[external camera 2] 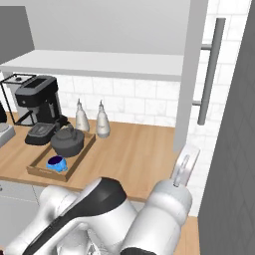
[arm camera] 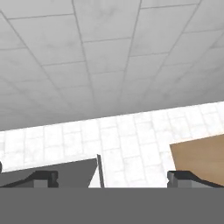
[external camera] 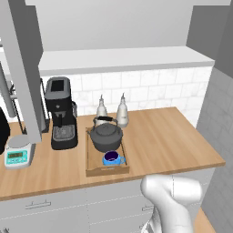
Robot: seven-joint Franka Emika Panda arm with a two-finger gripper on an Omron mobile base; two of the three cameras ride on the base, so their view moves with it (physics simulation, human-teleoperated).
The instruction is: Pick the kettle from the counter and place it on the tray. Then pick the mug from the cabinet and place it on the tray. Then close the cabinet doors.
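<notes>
Cast-iron-looking kettle (external camera: pixel 106 135), squat and round with an arched black handle, is sitting inside the rimmed light-wood tray (external camera: pixel 88 154) on the smooth brown wooden counter (external camera: pixel 168 136). Just in front of it in the same tray, a small glossy blue mug (external camera: pixel 112 158) is resting. Flat grey cabinet doors (external camera 2: pixel 188 74) are hanging open. Claw (arm camera: pixel 112 177) is standing wide apart, gripping nothing, facing white tiles.

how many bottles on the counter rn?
2. Both stand side by side at the back of the counter against the tiled wall, just behind the tray: left bottle, right bottle. More could be hidden behind the open cabinet door.
</notes>
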